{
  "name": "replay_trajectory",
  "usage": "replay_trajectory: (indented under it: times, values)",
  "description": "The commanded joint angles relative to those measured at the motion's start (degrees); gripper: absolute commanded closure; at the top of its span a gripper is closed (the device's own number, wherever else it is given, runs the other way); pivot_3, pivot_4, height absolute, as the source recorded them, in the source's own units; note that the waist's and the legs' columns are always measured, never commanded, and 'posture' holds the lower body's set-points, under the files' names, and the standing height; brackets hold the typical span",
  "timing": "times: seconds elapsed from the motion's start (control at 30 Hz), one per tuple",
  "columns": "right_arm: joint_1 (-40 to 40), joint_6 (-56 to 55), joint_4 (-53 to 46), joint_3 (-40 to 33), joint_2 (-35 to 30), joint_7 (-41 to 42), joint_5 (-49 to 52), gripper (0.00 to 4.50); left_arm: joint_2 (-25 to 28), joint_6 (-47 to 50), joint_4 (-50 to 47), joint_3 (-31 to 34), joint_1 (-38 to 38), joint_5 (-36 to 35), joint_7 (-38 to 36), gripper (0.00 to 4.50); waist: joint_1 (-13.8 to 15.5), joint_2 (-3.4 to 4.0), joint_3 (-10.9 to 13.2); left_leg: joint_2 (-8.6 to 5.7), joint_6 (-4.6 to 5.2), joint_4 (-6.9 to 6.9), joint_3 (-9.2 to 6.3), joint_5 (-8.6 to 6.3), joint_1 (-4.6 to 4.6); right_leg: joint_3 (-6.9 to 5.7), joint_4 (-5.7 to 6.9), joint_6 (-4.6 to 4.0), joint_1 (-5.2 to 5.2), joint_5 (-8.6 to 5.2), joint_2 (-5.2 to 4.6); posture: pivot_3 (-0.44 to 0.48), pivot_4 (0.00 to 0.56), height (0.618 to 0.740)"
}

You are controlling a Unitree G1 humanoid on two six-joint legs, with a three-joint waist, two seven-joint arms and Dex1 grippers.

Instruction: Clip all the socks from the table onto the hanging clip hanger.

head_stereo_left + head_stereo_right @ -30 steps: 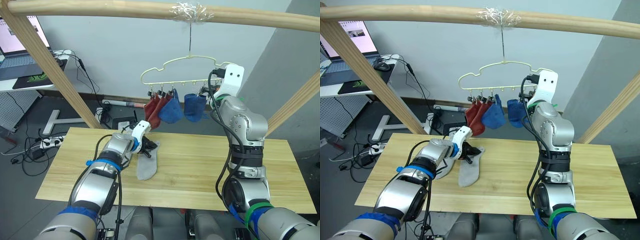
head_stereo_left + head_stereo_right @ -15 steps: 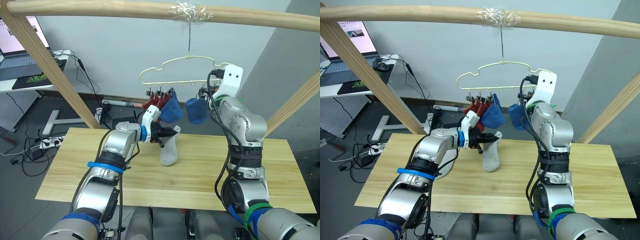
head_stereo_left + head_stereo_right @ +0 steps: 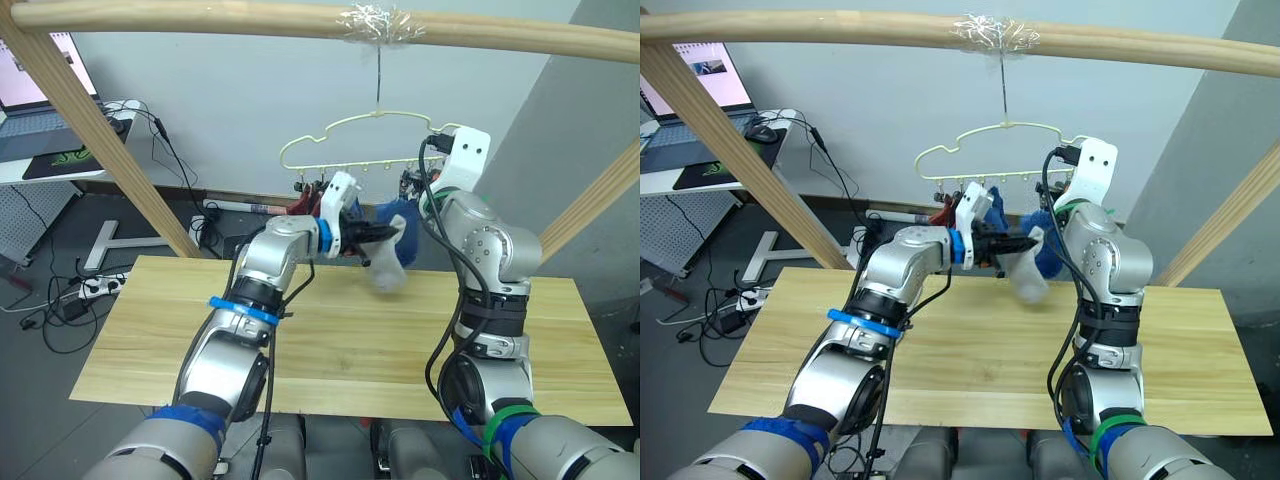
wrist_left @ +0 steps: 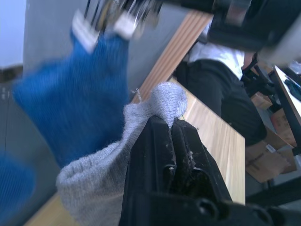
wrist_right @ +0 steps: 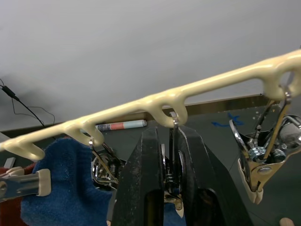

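Grey sock [image 3: 388, 268]: held in the air above the table [image 3: 150, 330], just below the clip hanger [image 3: 345, 135], near the blue socks [image 3: 398, 215] already clipped. Pinched at one edge by the left tool [image 3: 383, 232], the rest hangs slack and folded over. Left wrist view confirms: left tool's fingers [image 4: 155, 155] pressed tight together w/ grey knit bunched between and around them.

Handling (judgement): light, soft knit, no stiffness; will droop and swing, not fragile. Low slip risk given the fabric's texture, but a thin edge can pull out of a shallow pinch. Best hold is near the cuff edge, leaving a free margin of fabric beyond the fingertips for the clip to bite.

Right tool [image 5: 170, 141]: up at the hanger's clip row, fingers clamped on a metal clip [image 5: 172, 176] hanging from a hanger loop, prob. squeezing it open. An open spare clip [image 5: 261, 162] hangs beside it.

Rust red socks [image 3: 305, 205] clipped toward the hanger's left end, partly hidden by the left arm. Hanger hook hangs from a taped wooden pole [image 3: 200, 18].
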Motion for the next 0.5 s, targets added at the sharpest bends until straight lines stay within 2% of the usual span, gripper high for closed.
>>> replay_trajectory:
  times: [0.03, 0.27, 0.5]
  values:
    - [-1.9, 0.5, -3.1, -0.3, -0.1, -0.3, 1.0, 4.39, -1.5, -4.4, 5.0, 0.9, -3.3, 0.0, 1.4, 4.47, -0.2, 0.0, 0.0, 0.0, 0.0, 0.0, 0.0, 0.0, 0.0, 0.0, -0.01, 0.0, 0.0, 0.0, 0.0, 0.08, 0.155, 0.74]
    - [-2.1, 1.8, -4.3, -0.5, -0.3, -0.2, 1.3, 4.39, -3.5, -11.0, 15.1, 1.5, -8.0, 0.7, 2.9, 4.47, -0.5, 0.0, 0.0, 0.0, 0.0, -0.02, 0.01, 0.0, -0.02, 0.01, -0.06, 0.0, 0.0, 0.0, 0.0, 0.063, 0.154, 0.74]
    - [-1.9, 2.7, -4.9, -0.4, -0.3, 0.2, 1.3, 4.39, -4.5, -14.8, 21.2, 2.8, -11.4, 1.0, 3.8, 4.47, -0.6, 0.0, 0.0, -0.01, 0.0, -0.02, 0.01, 0.0, -0.03, 0.01, -0.08, 0.01, 0.0, 0.0, 0.0, 0.06, 0.154, 0.74]
